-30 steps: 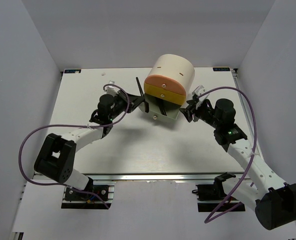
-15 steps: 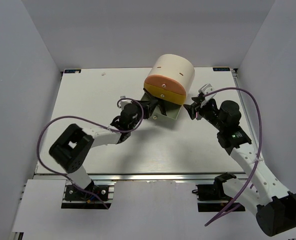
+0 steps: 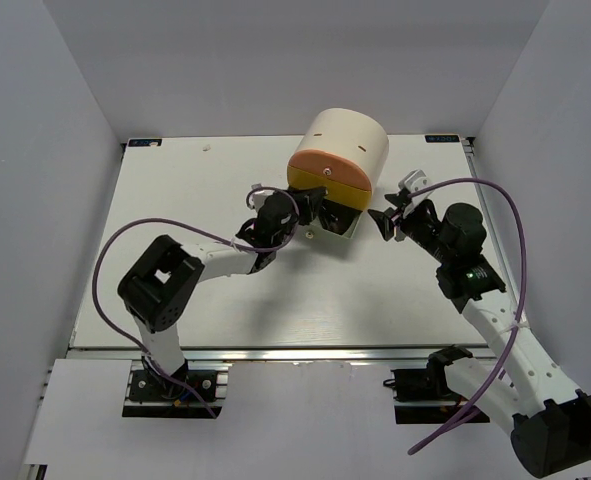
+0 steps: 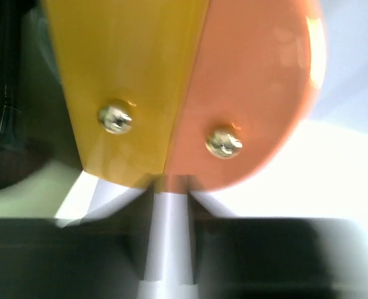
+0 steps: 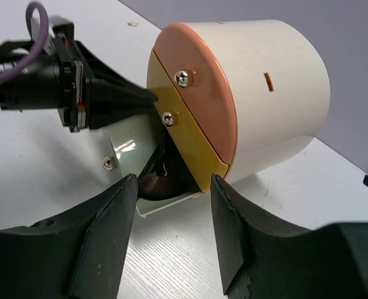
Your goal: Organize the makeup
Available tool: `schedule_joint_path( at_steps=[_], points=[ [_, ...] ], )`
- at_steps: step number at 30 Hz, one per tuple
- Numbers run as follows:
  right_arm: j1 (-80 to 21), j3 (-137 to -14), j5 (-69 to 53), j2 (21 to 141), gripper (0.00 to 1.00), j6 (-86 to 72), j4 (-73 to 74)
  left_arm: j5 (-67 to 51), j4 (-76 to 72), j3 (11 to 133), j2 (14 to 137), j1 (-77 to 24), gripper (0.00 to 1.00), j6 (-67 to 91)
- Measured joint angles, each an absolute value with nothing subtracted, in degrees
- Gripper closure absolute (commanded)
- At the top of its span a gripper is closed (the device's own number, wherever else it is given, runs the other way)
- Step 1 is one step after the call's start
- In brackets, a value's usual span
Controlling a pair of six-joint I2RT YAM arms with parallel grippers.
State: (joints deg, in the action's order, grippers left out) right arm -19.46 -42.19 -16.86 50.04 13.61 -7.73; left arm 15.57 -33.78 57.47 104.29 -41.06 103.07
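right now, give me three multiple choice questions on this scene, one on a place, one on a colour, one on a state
1. Where is the left gripper? A) at the drawer unit's fronts B) at the table's far left corner C) by the right arm's base
2. Which front is topmost? A) green B) blue C) pink
3. The green drawer is: A) shut flush B) pulled out C) off the table

1 A: its tip is at the yellow front's edge.
2 C: the pink front sits above the yellow.
3 B: it juts out below the other fronts.
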Motion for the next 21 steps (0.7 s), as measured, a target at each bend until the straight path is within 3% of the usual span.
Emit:
schedule_joint_path(
  at_steps=[2,5,6,9,10,13,17,21],
  points=[
    [-19.46,-42.19,-18.0,50.11,0.4,14.39,-7.7,15.14,-33.17,56.84,102.0,-41.04,1.0,100.86],
    [-19.46,-42.37,-19.25,51.29,0.22,15.44,-8.03,14.15,-32.29,55.11,96.75,-41.01,1.0,96.73],
    [-19.46,-42.83,-19.49,52.51,0.11,15.73,-8.03,13.93,-31.57,54.35,94.67,-40.95,1.0,94.78],
    [-19.46,-46.63,-19.73,58.96,0.11,16.62,-8.29,12.38,-25.74,52.58,87.22,-40.25,0.97,87.33],
    [-19.44,-48.45,-19.77,61.56,0.11,16.93,-8.43,11.86,-23.33,52.01,84.66,-39.83,0.81,85.08],
    [-19.44,-54.11,-19.66,68.53,0.11,17.87,-9.04,11.14,-16.14,48.29,77.54,-38.13,0.67,81.97],
    [-19.46,-61.47,-19.25,76.03,0.11,19.53,-9.69,8.36,-15.25,36.07,72.9,-35.0,0.67,84.86],
    [-19.44,-66.41,-19.25,81.19,0.11,20.64,-10.0,2.31,-14.11,30.22,82.0,-33.08,0.71,87.35]
  ],
)
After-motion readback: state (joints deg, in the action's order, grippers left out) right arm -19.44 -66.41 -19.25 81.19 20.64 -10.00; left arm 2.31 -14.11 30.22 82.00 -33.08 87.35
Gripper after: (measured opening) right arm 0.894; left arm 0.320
